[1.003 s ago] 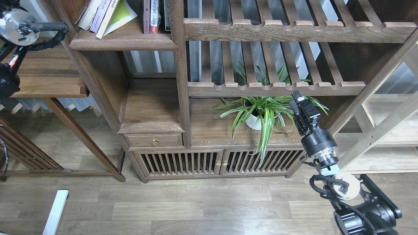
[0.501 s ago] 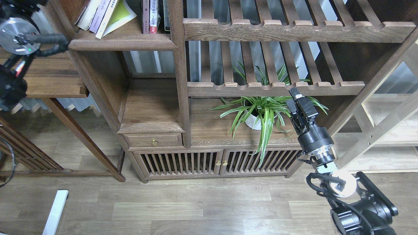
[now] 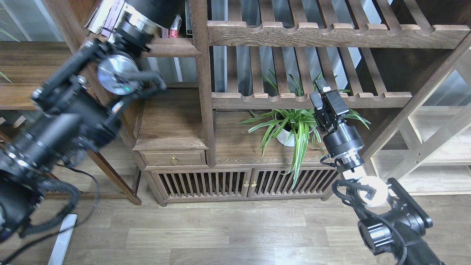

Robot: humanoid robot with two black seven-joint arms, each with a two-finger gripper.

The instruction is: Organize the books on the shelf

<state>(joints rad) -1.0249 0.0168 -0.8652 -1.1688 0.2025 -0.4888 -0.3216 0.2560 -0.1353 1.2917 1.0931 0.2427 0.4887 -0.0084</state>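
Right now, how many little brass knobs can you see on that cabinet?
3. One brass knob sits on the small drawer at left. Two more, and, sit side by side where the slatted doors meet. The plant leaves or arms may hide others.

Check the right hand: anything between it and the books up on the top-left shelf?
Yes. The right hand sits in front of the spider plant, right of the bookcase's vertical post. That post stands between it and the books on the shelf. The left arm also crosses in front of that shelf.
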